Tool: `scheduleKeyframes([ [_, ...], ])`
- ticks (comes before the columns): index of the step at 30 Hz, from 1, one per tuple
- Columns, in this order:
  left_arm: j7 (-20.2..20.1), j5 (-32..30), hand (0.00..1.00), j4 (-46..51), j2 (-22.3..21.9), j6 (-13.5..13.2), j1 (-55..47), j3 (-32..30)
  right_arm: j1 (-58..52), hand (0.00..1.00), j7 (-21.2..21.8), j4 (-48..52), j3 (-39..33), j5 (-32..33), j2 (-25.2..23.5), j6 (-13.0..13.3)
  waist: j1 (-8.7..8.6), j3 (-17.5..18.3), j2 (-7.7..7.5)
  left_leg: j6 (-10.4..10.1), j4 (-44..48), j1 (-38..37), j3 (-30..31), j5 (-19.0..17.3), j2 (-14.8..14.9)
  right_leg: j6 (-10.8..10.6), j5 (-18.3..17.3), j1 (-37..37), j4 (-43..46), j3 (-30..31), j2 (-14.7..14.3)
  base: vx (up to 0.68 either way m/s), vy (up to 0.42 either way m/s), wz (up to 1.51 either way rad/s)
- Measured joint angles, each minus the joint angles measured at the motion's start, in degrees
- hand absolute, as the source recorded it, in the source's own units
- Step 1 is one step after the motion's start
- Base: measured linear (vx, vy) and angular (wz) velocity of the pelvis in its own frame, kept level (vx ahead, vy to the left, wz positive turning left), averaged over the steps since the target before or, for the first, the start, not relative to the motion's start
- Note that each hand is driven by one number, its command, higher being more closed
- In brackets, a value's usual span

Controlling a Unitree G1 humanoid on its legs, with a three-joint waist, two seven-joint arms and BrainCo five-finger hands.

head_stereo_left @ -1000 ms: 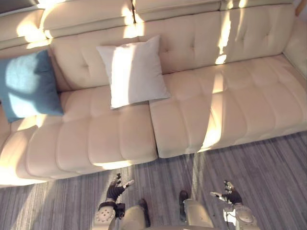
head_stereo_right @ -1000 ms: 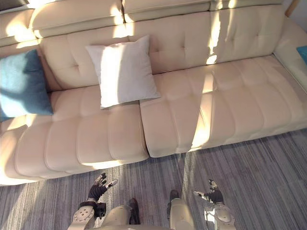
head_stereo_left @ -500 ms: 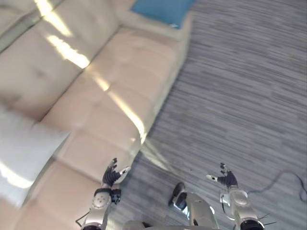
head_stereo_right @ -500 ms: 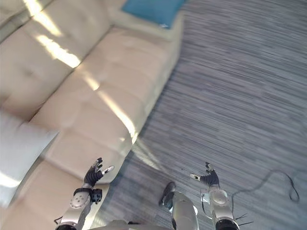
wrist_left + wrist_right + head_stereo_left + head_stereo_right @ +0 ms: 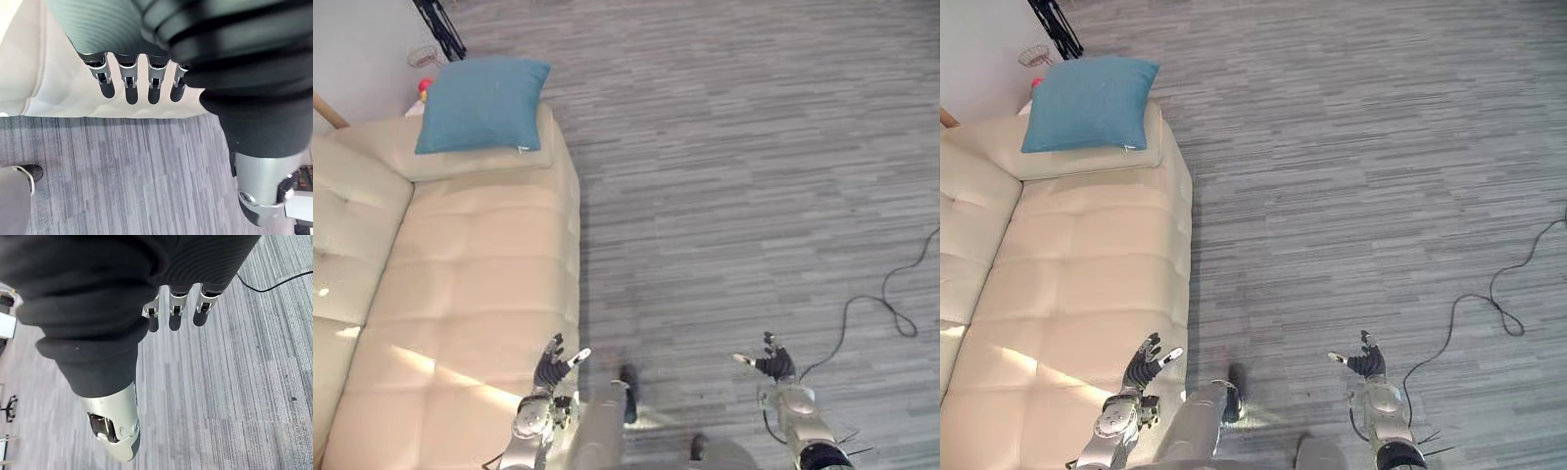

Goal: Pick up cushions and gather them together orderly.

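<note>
You are at the beginning of this task, as far as the views let me judge. You hold no cushion, and nothing here is gathered yet. One blue cushion (image 5: pixel 481 103) lies alone at the far left, flat on the far end of the cream sofa (image 5: pixel 460 294), well apart from both of your hands. I see no other cushion beside it, so there is no pile that it already belongs to. What is left is almost everything: you have to reach this cushion, pick it up, and put it in order together with the others.

Your left hand (image 5: pixel 551 364) hangs low at the near side, just at the edge of the sofa seat. Its fingers (image 5: pixel 127 90) are straight and a little spread, released, and they hold and touch nothing. Your right hand (image 5: pixel 771 362) is at the near right, above the grey carpet floor (image 5: pixel 754 147). It is released in the same way, with straight fingers and the thumb apart, and it is empty too.
</note>
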State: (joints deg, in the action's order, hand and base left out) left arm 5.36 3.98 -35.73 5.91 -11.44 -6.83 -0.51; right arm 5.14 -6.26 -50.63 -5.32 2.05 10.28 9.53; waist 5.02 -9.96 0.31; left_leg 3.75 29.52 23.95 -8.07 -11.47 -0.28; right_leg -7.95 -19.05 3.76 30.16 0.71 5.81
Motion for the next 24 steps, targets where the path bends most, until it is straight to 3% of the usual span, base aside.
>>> scheduleKeyframes([
  [1,-0.12,0.00,0.00,-0.56,0.08,0.07,-0.17,0.48,0.12,0.00,0.05,-0.07,-0.71,-0.19,-0.37,-0.02,-0.48,-0.08,-0.10,0.85,0.68,-1.94,0.19,-1.59,-0.80,-6.45,2.35,2.51,8.63,0.20,0.83,0.36,0.160,0.20],
  [2,-0.13,0.01,0.00,-0.77,0.21,0.21,-0.43,0.68,0.18,0.00,0.06,-0.08,-0.84,-0.35,-0.71,-0.04,-0.92,-0.22,-0.31,1.40,0.85,-3.91,0.23,-2.23,-1.29,-8.08,3.46,3.95,14.60,0.36,1.31,0.49,0.164,0.31],
  [3,-0.12,0.01,0.00,-0.82,0.66,0.61,-0.97,1.60,-0.37,0.00,0.22,-0.07,-0.84,-0.50,-1.10,-0.06,-1.24,-0.32,-0.41,2.04,0.49,-8.47,0.49,-4.01,-1.98,-7.57,3.78,5.91,25.17,-0.65,2.32,0.61,0.156,0.33],
  [5,-0.09,0.00,0.00,-0.78,1.20,0.93,-1.07,2.85,-1.35,0.00,0.30,-0.09,-0.83,-0.64,-1.08,-0.04,-1.23,-0.30,-0.35,2.25,-2.83,-15.18,1.37,-4.47,-2.90,-3.43,2.44,8.58,31.93,-7.81,5.58,0.65,0.121,0.25],
  [6,-0.04,0.02,0.00,-0.51,1.15,0.92,-0.55,3.08,-1.05,0.00,0.30,-0.06,-0.94,-0.68,-0.99,-0.03,-1.28,-0.36,0.07,2.25,-6.34,-19.11,2.40,-4.47,-2.94,0.90,1.32,11.28,30.79,-12.95,6.87,0.55,0.066,0.13],
  [7,0.00,0.02,0.00,-0.42,1.28,0.93,-0.23,3.21,-0.95,0.00,0.31,-0.08,-0.96,-0.68,-0.99,0.00,-1.54,-0.47,0.27,2.22,-8.85,-21.18,3.35,-4.46,-2.87,2.38,0.47,13.46,27.65,-16.06,7.38,0.64,0.042,0.23],
  [8,-0.08,0.02,0.00,-0.89,1.47,1.02,1.11,3.32,0.05,0.00,0.32,-0.16,-0.97,-0.69,-0.51,0.03,-2.08,-0.89,0.90,1.89,-12.26,-24.27,4.30,-4.58,-2.44,3.07,0.12,16.43,18.54,-19.42,6.96,0.41,-0.001,0.23],
  [9,-0.09,0.01,0.00,-0.97,1.42,1.06,1.33,3.34,0.10,0.00,0.32,-0.19,-0.97,-0.68,-0.30,0.02,-2.39,-1.02,1.06,1.65,-12.86,-24.95,4.47,-4.71,-2.31,3.13,0.18,16.93,16.21,-19.85,6.79,0.52,-0.018,0.32],
  [10,-0.07,0.01,0.00,-1.04,1.02,1.10,2.07,3.34,0.16,0.00,0.32,-0.20,-1.13,-0.66,0.58,0.00,-2.86,-1.70,2.12,0.07,-14.31,-27.44,4.93,-5.60,-1.36,4.07,1.70,18.90,7.85,-20.48,5.35,0.52,-0.032,0.21],
  [12,-0.02,-0.01,0.00,-1.53,0.54,1.12,3.22,3.32,-0.34,0.00,0.27,-0.21,-1.69,-0.65,1.43,-0.28,-3.15,-2.47,3.44,-2.55,-15.41,-31.17,4.97,-7.07,0.34,4.92,8.68,21.09,-5.18,-20.40,2.57,0.60,-0.062,0.23],
  [14,0.46,-0.13,0.00,-2.48,1.34,1.10,3.38,3.06,-1.09,0.00,0.26,-0.18,-1.69,-0.77,1.23,-1.17,-4.25,-2.12,2.02,-6.70,-15.65,-36.31,5.43,-9.52,0.86,7.29,19.39,21.61,-17.48,-18.39,0.38,0.65,-0.149,0.36],
  [15,0.61,-0.15,0.00,-3.07,1.52,1.10,3.38,2.72,-1.55,0.00,0.27,-0.18,-1.72,-0.82,1.34,-1.17,-4.44,-1.88,1.63,-7.82,-15.30,-37.81,6.22,-10.20,0.92,9.49,23.95,21.65,-16.97,-16.96,0.30,0.86,-0.261,0.42],
  [16,0.95,-0.14,0.00,-4.46,0.37,1.20,3.69,2.59,-1.66,0.00,0.26,-0.19,-2.45,-1.00,2.04,-1.32,-5.00,-1.20,3.39,-8.33,-12.46,-38.04,7.57,-10.39,3.07,11.12,25.03,22.97,-10.70,-17.04,-0.50,0.72,-0.235,0.45],
  [17,0.98,-0.08,0.00,-4.48,-0.08,1.04,4.06,2.52,-1.62,0.00,0.29,-0.03,-2.97,-1.12,1.87,-1.25,-5.37,-0.51,4.44,-11.58,-4.09,-33.81,8.02,-8.19,5.04,11.18,21.04,23.29,-7.30,-18.50,-1.05,0.86,-0.291,0.36],
  [18,0.98,-0.04,0.00,-4.48,-0.19,0.98,4.28,2.41,-1.40,0.00,0.31,-0.04,-2.89,-1.15,1.84,-1.29,-5.40,-0.58,4.68,-11.57,1.64,-31.26,7.98,-5.41,5.67,11.52,19.32,22.55,-6.84,-18.92,-1.65,0.70,-0.259,0.28],
  [19,0.96,0.00,0.00,-5.23,-0.67,1.04,4.73,1.59,-0.48,0.00,0.43,-0.07,-2.30,-1.14,1.86,-1.34,-4.67,-1.59,5.56,-11.62,15.94,-25.56,7.87,2.88,8.33,12.01,17.43,17.71,-8.94,-19.80,-3.58,0.70,-0.252,0.08],
  [20,0.93,0.19,0.00,-5.33,-1.05,0.99,4.43,0.74,-0.34,0.00,0.19,-0.26,-1.23,-1.09,1.85,-1.34,-3.77,-2.52,5.86,-9.71,29.08,-20.72,6.40,2.98,11.97,12.33,16.79,10.92,-12.98,-19.98,-6.23,0.68,-0.226,0.04],
  [21,0.94,0.33,0.00,-5.35,-1.08,0.99,4.15,0.26,-0.33,0.00,0.17,-0.36,-0.77,-0.96,1.62,-1.31,-3.04,-2.80,5.57,-8.09,33.71,-18.51,5.08,1.78,13.23,12.62,16.59,7.61,-14.94,-19.88,-6.98,0.64,-0.160,-0.05],
  [22,0.95,0.98,0.00,-5.27,-1.05,1.00,3.87,0.12,-0.06,0.00,0.10,-0.34,-0.66,-0.31,1.23,-1.04,-1.65,-3.35,4.24,-6.08,37.00,-14.13,3.14,0.16,13.05,12.74,16.46,1.74,-18.72,-19.29,-7.03,0.58,-0.128,-0.05],
  [23,0.93,1.40,0.00,-4.58,-1.07,0.99,3.31,0.18,0.51,0.00,0.03,-0.32,-0.68,-0.08,1.41,-0.89,-0.94,-2.94,3.01,-5.34,34.82,-9.60,1.37,-0.87,11.71,12.63,16.40,-2.09,-22.59,-18.68,-6.37,0.56,-0.112,-0.07],
  [24,0.92,1.67,0.00,-3.93,-1.07,0.94,2.85,0.14,1.03,0.00,0.03,-0.31,-0.72,0.13,1.49,-0.86,-0.66,-2.93,2.80,-5.50,32.37,-7.34,0.90,-1.60,11.04,12.39,16.25,-3.73,-24.14,-18.33,-6.15,0.53,-0.066,-0.20],
])
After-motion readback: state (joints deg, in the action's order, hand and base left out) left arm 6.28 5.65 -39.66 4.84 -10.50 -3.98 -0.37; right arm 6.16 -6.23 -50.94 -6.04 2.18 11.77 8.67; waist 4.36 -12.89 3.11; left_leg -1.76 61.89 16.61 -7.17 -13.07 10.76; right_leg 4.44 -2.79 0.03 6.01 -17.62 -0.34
